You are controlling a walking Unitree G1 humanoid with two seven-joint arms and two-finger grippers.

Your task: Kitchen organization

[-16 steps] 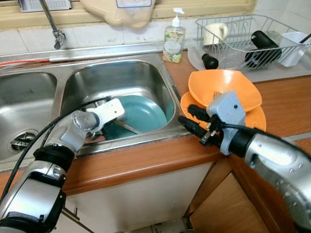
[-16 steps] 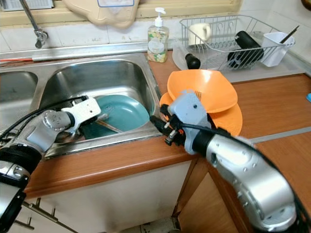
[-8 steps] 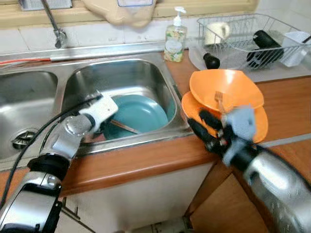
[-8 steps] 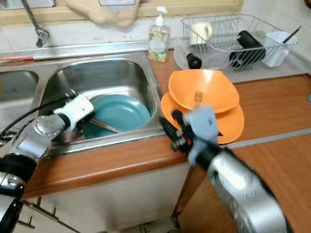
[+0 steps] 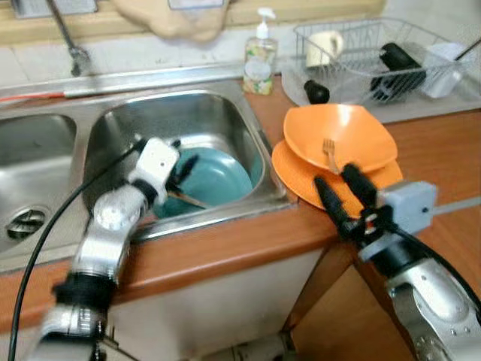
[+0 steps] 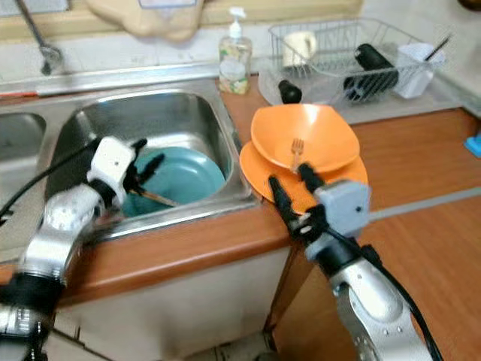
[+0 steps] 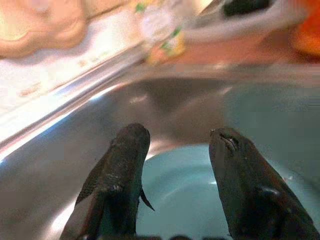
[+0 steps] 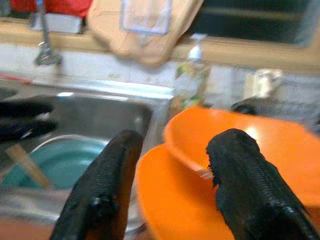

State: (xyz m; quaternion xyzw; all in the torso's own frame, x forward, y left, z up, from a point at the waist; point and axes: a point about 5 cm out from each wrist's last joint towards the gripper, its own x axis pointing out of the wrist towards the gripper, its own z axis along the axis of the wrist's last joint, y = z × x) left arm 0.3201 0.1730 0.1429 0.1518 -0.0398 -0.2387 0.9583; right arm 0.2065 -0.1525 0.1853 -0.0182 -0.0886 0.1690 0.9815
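Observation:
A teal plate (image 5: pixel 220 177) lies in the right basin of the steel sink (image 5: pixel 180 120) with a wooden stick (image 5: pixel 186 198) across it. My left gripper (image 5: pixel 183 162) hangs open just above the plate's left part, nothing between its fingers (image 7: pixel 120 170). On the wooden counter an orange bowl (image 5: pixel 342 135) holding a fork (image 5: pixel 328 147) sits on an orange plate (image 5: pixel 301 174). My right gripper (image 5: pixel 340 192) is open at the front edge of that orange plate; its fingers (image 8: pixel 107 180) point toward the bowl (image 8: pixel 260 140).
A soap bottle (image 5: pixel 259 60) stands behind the sink. A wire dish rack (image 5: pixel 376 53) with a mug, black items and a white cup sits at the back right. The tap (image 5: pixel 68 37) is at the back left. The counter edge drops off in front.
The camera shifted. My right gripper drew back to the right along the counter's front edge. My left gripper rose and swung over the teal plate, fingers now spread.

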